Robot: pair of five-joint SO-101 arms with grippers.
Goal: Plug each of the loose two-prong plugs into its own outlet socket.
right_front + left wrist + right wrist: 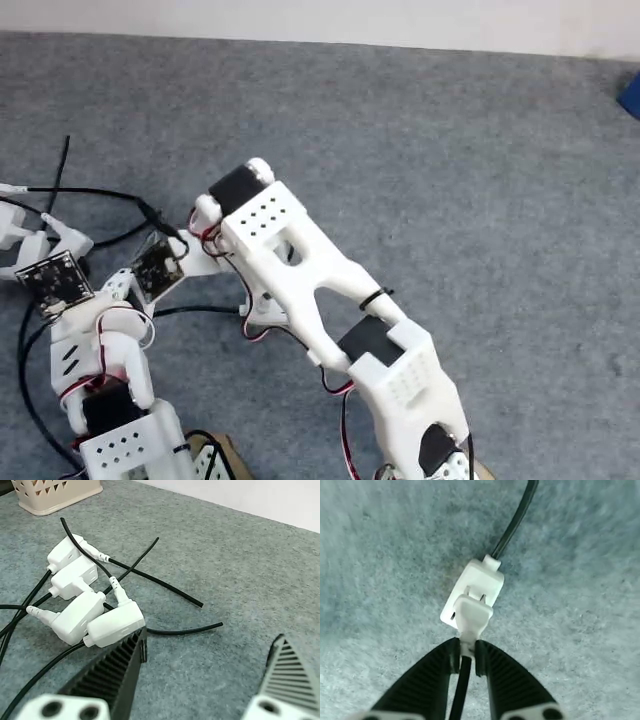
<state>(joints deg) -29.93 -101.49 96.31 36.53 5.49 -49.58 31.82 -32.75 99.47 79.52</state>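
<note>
Grey carpet (480,170) covers the table under both arms. Closest in the right wrist view, the right gripper (466,650) is clamped on the neck of a white two-prong plug (474,614), just where its black cord (460,690) leaves the body. The plug's prongs sit at the slots of a white outlet socket (482,580) lying flat on the carpet, with a short length of both prongs showing, so the plug is not fully seated. Beyond the socket, its own black cable (517,525) runs off across the carpet.

In the left wrist view, the left gripper (210,640) hangs low over the carpet with its ribbed black fingers (115,670) spread wide and nothing between them. One fingertip is just beside the nearest of four white cable ends (115,625), which lie bunched together in a tangle of black leads (155,582). Which of these are plugs and which sockets cannot be told. Farther off stands a beige basket (55,492).

From the high view, the left arm (110,370) is at the lower left and the right arm (300,270) stretches from the lower edge towards it.
</note>
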